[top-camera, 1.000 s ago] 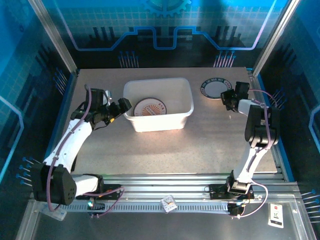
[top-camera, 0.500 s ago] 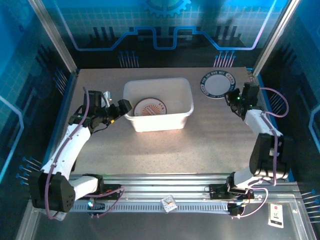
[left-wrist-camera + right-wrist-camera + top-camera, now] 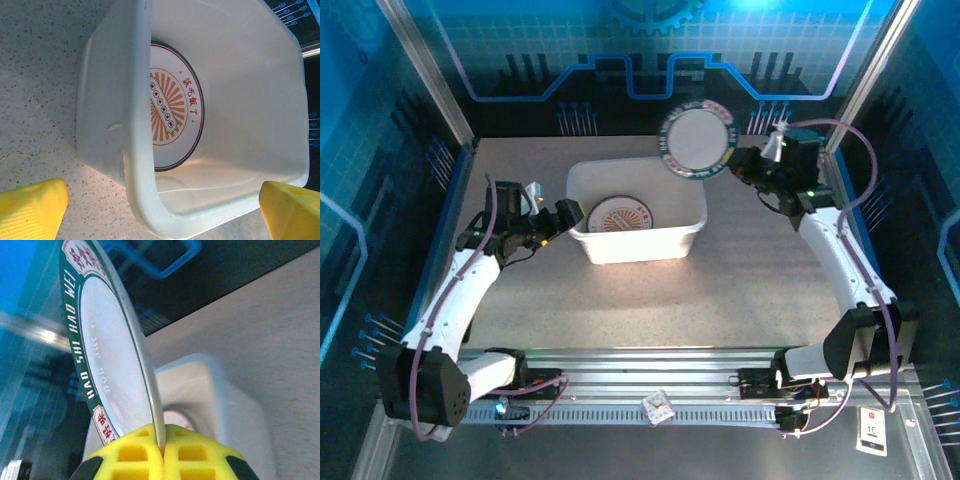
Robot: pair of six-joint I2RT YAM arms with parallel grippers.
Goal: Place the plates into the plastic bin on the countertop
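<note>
Grip sits on the rim: the right hand (image 3: 740,164) pinches the dark-rimmed plate (image 3: 697,141), aloft near the plastic bin's (image 3: 650,242) far right corner. Stiff, glossy, probably breakable, it needs a firm rim hold. The left hand (image 3: 564,213) gapes beside the bin.

The plastic bin (image 3: 640,243) is uncovered. An orange-patterned plate (image 3: 620,214) lies flat on the left of its floor, and the right of the floor is bare. The left claw (image 3: 560,222), jaws spread, crowds the bin's left wall. The right claw (image 3: 740,165) clamps a dark-rimmed plate (image 3: 697,140) in the air, overlapping the bin's far right corner in the top view. Bare counter (image 3: 750,270) lies in front of the bin and to its right.
</note>
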